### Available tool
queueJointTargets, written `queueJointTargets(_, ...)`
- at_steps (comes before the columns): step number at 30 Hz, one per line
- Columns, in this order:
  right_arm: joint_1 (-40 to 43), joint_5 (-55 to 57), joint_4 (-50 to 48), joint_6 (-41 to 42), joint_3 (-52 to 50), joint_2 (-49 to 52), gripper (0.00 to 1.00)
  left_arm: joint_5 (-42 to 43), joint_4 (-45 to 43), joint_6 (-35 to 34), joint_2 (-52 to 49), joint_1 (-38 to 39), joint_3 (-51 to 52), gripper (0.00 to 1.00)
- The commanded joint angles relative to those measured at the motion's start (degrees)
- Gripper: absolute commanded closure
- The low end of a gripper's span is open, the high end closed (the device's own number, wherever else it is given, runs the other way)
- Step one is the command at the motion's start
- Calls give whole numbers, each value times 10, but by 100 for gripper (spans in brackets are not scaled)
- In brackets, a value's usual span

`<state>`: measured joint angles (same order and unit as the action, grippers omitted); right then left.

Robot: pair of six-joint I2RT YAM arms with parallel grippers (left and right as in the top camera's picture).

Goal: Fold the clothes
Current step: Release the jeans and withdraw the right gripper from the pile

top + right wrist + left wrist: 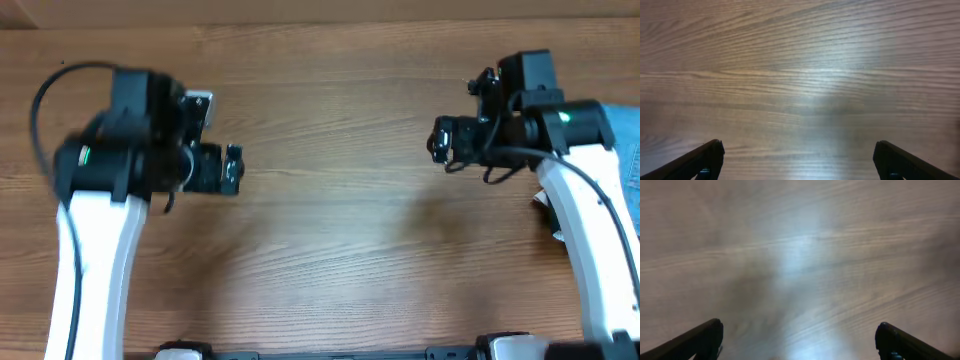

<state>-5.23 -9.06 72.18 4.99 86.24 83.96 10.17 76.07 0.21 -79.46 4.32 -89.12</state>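
Only a sliver of the light blue jeans (632,165) shows in the overhead view, at the table's right edge behind my right arm. My left gripper (232,168) hovers over bare wood at the left, pointing toward the middle. In the left wrist view its fingers (799,339) are spread wide with nothing between them. My right gripper (438,140) hovers over bare wood at the right, pointing toward the middle. In the right wrist view its fingers (799,159) are spread wide and empty. Both wrist views show only wood.
The wooden table (330,240) fills the overhead view. A small white and dark item (545,205) lies beside my right arm near the right edge. The arm bases (330,350) stand along the front edge.
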Motion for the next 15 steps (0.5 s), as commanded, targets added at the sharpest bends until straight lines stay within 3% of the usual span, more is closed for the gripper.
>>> queueJointTargets(1, 3, 26, 7, 7, -17, -99, 0, -11, -53, 33, 166, 0, 126, 0)
queueJointTargets(7, 27, -12, -54, 10, -196, -305, 0, -36, -151, 41, 357, 0, 270, 0)
queueJointTargets(11, 27, 25, -62, 10, -226, -374, 0, -32, -140, 41, 345, 0, 295, 0)
queueJointTargets(15, 27, 26, -52, 10, -226, -377, 0, -31, -129, 41, 325, 0, 295, 0)
